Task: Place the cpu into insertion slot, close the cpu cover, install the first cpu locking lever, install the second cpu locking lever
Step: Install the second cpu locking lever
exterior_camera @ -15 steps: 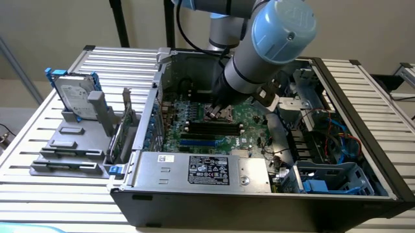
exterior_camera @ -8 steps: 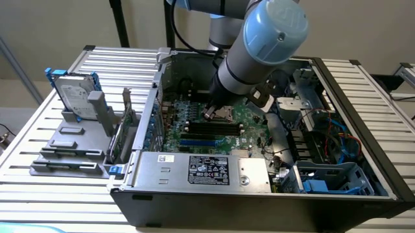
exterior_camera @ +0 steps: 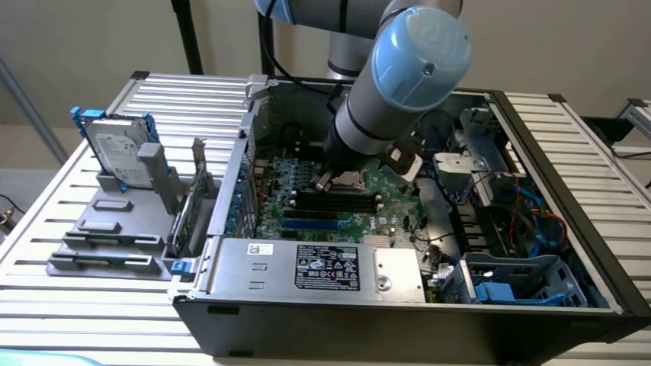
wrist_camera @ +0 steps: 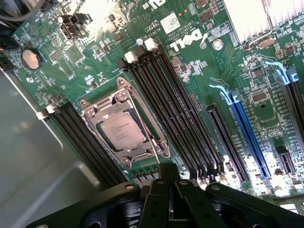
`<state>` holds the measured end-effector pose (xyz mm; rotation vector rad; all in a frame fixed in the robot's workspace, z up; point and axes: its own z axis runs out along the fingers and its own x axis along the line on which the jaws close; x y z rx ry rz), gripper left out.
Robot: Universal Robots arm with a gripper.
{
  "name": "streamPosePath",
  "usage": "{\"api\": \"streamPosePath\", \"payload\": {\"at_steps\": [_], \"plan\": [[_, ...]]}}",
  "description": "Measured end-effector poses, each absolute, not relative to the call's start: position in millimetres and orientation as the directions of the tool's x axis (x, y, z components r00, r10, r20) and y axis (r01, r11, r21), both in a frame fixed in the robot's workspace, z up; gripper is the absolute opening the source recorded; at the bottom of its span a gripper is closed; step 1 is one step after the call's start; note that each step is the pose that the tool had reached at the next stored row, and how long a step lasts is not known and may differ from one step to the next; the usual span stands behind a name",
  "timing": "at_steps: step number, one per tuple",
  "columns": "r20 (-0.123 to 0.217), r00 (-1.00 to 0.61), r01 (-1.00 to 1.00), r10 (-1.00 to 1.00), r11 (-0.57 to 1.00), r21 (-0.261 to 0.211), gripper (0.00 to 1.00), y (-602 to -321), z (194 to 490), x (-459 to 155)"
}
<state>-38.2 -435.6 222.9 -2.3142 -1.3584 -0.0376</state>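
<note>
From the exterior view, the arm reaches down into the open computer case [exterior_camera: 569,229], and the gripper [exterior_camera: 334,180] hangs low over the green motherboard [exterior_camera: 295,206], right at the silvery socket area just above the black memory slots [exterior_camera: 331,202]. A grey labelled metal box [exterior_camera: 315,267] sits at the near edge of the case, and a hard drive [exterior_camera: 117,152] stands in a grey holder on the slatted table [exterior_camera: 61,297], well apart on the exterior view's left. From here I can make out the fingertips themselves below the arm's bulk.

In the wrist view, the picture is much plainer. The cpu [wrist_camera: 122,132] already lies flat in the insertion slot [wrist_camera: 97,124], its pale lid facing up. The cpu cover [wrist_camera: 124,124] is down over it, the silvery frame ringing the chip with the centre cut-out showing the lid. A thin locking lever [wrist_camera: 156,153] lies along the frame's edge near the gripper [wrist_camera: 167,183], whose black fingers are drawn together, carrying nothing that I can see. The tip sits just beside that lever's end.

So I'd judge the chip and cover steps done and the lever work in hand. Whether this lever is already hooked under its catch, I honestly can't tell. The move here calls for a careful sideways press on thin wire without skidding onto the board.
</note>
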Motion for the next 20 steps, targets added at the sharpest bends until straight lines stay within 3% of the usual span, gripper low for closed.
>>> {"api": "streamPosePath", "payload": {"at_steps": [20], "plan": [[0.261, 0.506, 0.845, 0.822, -0.412, -0.34, 0.11, -425.6, 209.3, -51.6]]}}
